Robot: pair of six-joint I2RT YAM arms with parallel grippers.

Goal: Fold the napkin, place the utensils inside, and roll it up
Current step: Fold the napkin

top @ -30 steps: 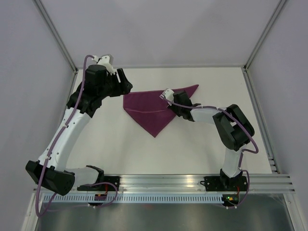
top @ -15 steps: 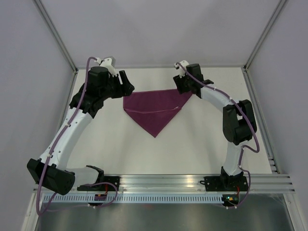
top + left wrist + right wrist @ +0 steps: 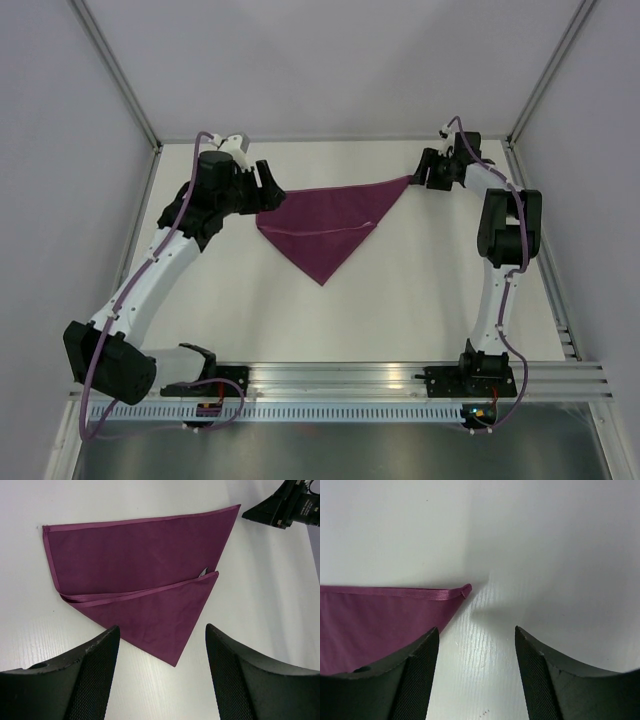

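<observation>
The napkin [image 3: 325,225] lies flat on the white table as a dark magenta triangle, long edge at the back and point toward the arms. A second layer's hem [image 3: 140,591] crosses it. My left gripper [image 3: 268,177] hovers open by the napkin's back left corner; in its wrist view the left gripper [image 3: 162,629] frames the napkin [image 3: 145,560], holding nothing. My right gripper [image 3: 427,170] is open just beyond the right corner. In its wrist view the right gripper [image 3: 476,630] is above bare table, beside the corner tip [image 3: 466,590]. The utensils are out of view.
Grey enclosure walls and metal frame posts [image 3: 530,100] close in the table at the back and sides. A slotted metal rail [image 3: 340,378] carrying both arm bases runs along the near edge. A tiny white tag [image 3: 204,571] peeks from between the napkin's layers.
My right gripper travelled from over the napkin's middle out past its right corner and opened. The upper layer's hem lies about where it was. My left gripper shifted slightly right.
</observation>
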